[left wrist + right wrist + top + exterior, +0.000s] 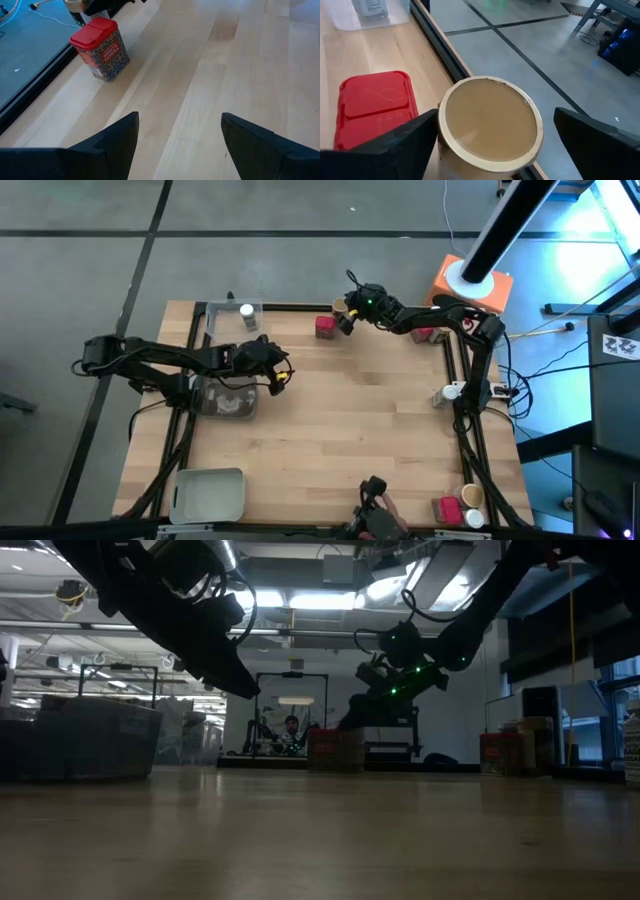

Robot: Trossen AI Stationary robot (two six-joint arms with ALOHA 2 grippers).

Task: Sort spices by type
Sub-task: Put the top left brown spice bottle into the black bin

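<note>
Wooden table (330,420); right fingers (405,137) seemingly astride tan-lidded jar (490,120)

Overhead, table-level, perhaps — two wrist close-ups

table centre (350,420) open, red tin (325,326) beside tan-lid jar (490,125)

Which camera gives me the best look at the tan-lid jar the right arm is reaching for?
The right wrist view: the tan-lid jar fills the frame between the open fingers, beside the red tin. The high view shows only a speck by the right gripper; the low and left wrist views don't show it clearly.
</note>
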